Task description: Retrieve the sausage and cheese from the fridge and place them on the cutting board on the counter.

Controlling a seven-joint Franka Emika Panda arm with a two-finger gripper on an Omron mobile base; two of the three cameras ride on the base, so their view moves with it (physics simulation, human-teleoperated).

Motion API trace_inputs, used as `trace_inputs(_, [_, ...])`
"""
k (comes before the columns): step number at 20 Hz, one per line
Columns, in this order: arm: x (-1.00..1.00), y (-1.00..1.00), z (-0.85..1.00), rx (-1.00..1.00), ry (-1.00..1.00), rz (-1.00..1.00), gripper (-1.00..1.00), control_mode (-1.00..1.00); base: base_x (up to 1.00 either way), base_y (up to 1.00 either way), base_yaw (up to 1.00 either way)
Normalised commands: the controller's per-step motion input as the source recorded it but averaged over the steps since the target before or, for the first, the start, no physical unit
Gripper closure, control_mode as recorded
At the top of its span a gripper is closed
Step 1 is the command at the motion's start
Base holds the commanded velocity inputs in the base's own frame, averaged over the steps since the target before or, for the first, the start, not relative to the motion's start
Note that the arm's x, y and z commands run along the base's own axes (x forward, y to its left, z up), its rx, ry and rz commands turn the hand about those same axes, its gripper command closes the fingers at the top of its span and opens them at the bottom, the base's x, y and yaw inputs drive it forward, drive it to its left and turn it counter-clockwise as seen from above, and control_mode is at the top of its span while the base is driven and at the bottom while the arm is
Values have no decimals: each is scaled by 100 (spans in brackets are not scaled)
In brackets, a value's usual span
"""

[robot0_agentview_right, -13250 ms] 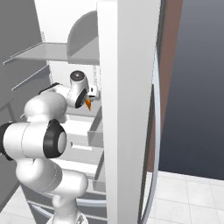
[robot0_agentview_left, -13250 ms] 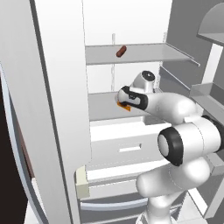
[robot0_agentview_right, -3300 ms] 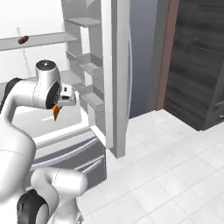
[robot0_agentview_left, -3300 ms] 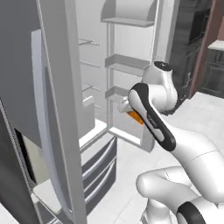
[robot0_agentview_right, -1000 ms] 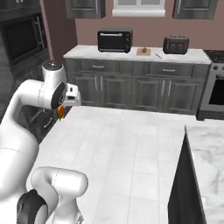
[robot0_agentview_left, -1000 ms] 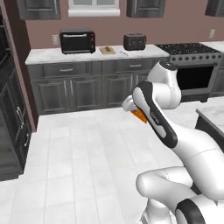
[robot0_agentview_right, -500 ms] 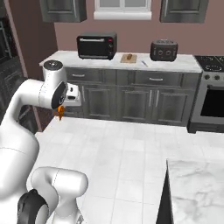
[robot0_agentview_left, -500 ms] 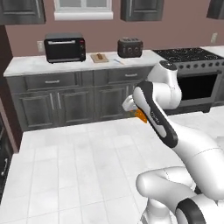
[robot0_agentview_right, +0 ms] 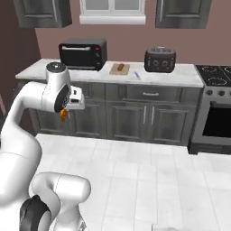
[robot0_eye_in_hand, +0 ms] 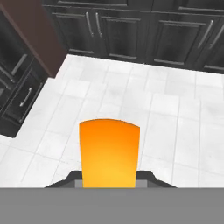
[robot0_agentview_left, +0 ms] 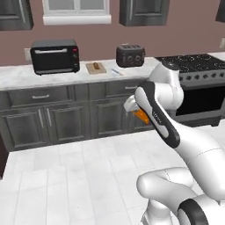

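The cheese (robot0_eye_in_hand: 109, 153), a bright orange wedge, sits between my gripper's (robot0_eye_in_hand: 109, 180) fingers, which are shut on it. It hangs above the white floor tiles, well short of the cabinets. From the base it shows as an orange tip (robot0_agentview_left: 140, 116) under the hand (robot0_agentview_left: 133, 107), and again as the cheese (robot0_agentview_right: 63, 116) below the gripper (robot0_agentview_right: 68, 107). The cutting board (robot0_agentview_left: 96, 67) (robot0_agentview_right: 119, 68) lies on the counter (robot0_agentview_left: 22, 80) (robot0_agentview_right: 182, 76) between the toaster oven and the toaster, with a small brown piece on it. The sausage and the fridge are out of view.
A black toaster oven (robot0_agentview_left: 55, 56) (robot0_agentview_right: 83, 53) stands left of the board, a dark toaster (robot0_agentview_left: 130, 55) (robot0_agentview_right: 159, 60) right of it. A stove (robot0_agentview_left: 195, 66) (robot0_agentview_right: 216, 74) adjoins the counter on the right. Dark grey cabinets (robot0_eye_in_hand: 131, 30) line the floor ahead. A brown wall panel (robot0_eye_in_hand: 41, 39) stands left.
The whole picture has shifted with the base: counter, board and toaster oven now sit nearer and further left. The gripper keeps the cheese in the same pose.
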Motion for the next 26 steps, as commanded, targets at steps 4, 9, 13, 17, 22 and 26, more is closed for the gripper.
trace_inputs(4, [0,0,0,0,0,0,100,100,100,1,0])
trace_inputs(9, [0,0,0,0,0,0,100,100,100,12,0])
trace_inputs(13, [0,0,0,0,0,0,100,100,100,0,0])
trace_inputs(17, [0,0,0,0,0,0,100,100,100,0,0])
trace_inputs(22, [0,0,0,0,0,0,100,100,100,8,0])
trace_inputs(26, [0,0,0,0,0,0,100,100,100,8,0])
